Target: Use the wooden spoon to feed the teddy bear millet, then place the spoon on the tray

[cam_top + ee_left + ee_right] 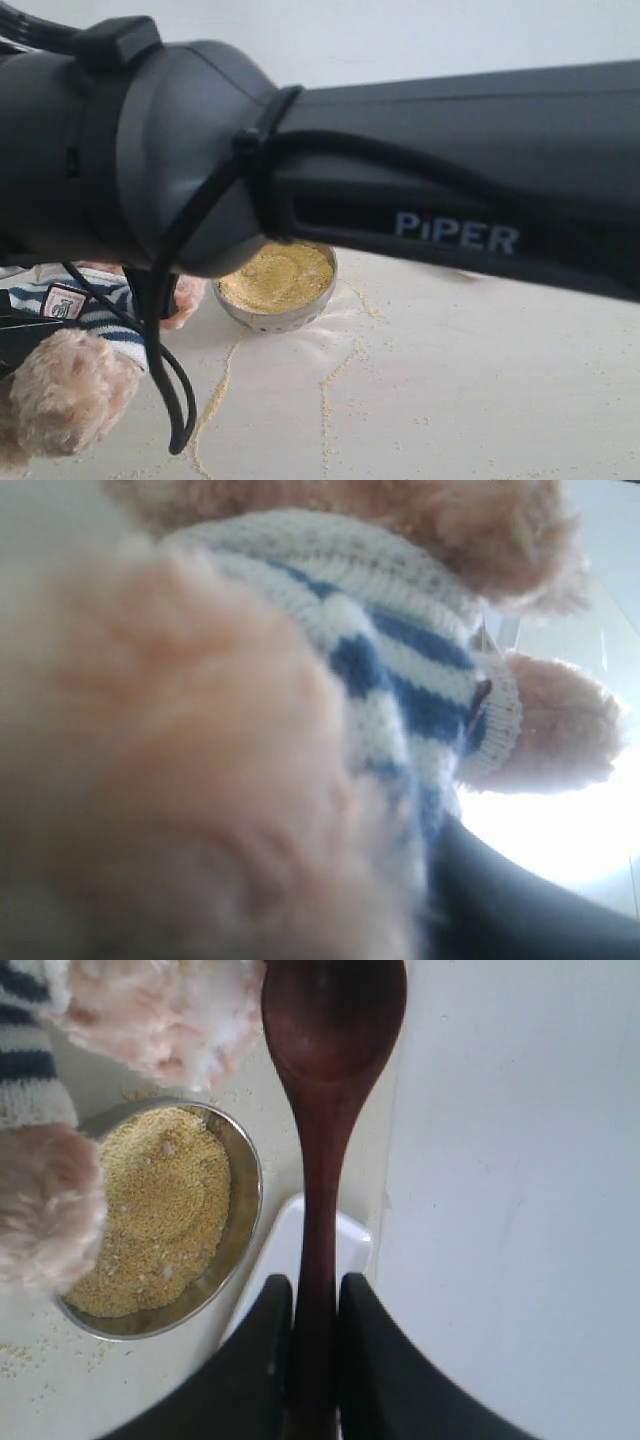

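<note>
- Right gripper [315,1288]: narrow, clamped on handle of wooden spoon [325,1110]; spoon's oval end points toward teddy bear [70,370] head.
- Tray [280,1242]: one corner shows behind spoon handle, just beside metal bowl [250,1190].
- Millet [150,1210] heaped in bowl; loose trails [325,400] on surface [480,380].
- Bear toward left edge of surface, touching bowl.
- Left gripper [520,915]: dark sliver against bear; partly open.
- Arm [400,150] blocks most of exterior view.

My arm [420,150] blocks most of exterior view; teddy bear [70,370] cut off (face hidden), fur blurred up close; tray [356,1243] mostly behind wooden spoon [322,1160].
</note>
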{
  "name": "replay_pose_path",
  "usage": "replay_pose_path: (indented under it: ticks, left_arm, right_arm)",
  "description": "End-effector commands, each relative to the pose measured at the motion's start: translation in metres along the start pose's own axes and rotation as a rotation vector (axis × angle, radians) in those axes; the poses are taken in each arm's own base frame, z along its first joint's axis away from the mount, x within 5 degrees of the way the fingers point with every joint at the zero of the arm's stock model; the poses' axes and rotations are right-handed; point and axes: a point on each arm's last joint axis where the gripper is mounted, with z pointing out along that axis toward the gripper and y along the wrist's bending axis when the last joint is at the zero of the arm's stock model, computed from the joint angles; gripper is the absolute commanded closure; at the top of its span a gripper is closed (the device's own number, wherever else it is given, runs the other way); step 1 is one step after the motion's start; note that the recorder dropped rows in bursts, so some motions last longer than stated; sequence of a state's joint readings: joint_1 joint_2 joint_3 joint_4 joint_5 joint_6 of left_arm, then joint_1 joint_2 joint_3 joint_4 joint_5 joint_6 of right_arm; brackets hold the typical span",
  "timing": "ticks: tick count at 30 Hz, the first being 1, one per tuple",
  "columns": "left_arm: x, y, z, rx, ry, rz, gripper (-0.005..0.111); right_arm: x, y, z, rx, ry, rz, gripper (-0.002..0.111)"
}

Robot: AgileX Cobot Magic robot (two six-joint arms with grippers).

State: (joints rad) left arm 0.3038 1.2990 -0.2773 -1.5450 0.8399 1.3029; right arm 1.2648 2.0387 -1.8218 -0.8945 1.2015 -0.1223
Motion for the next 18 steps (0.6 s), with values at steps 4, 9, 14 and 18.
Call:
replay_pose_path:
  ticks: [4, 9, 14, 18]
  left_arm:
    - [0.0, -0.002, 0.0, 0.024, -0.002, 0.027, 0.102]
    - [0.0, -0.001, 0.0, 0.021, -0.003, 0.039, 0.102]
    - [0.0, -0.002, 0.0, 0.022, -0.003, 0.074, 0.102]
    - [0.0, -0.002, 0.0, 0.022, -0.003, 0.074, 0.102]
  right_arm:
    - [0.022, -0.034, -0.038, 0.041, -0.052, 0.128, 0.109]
    - [0.044, -0.061, -0.071, 0.065, -0.116, 0.21, 0.109]
    - [0.066, -0.076, -0.102, 0.0, -0.198, 0.307, 0.109]
    - [0.084, -0.087, -0.117, -0.027, -0.238, 0.371, 0.109]
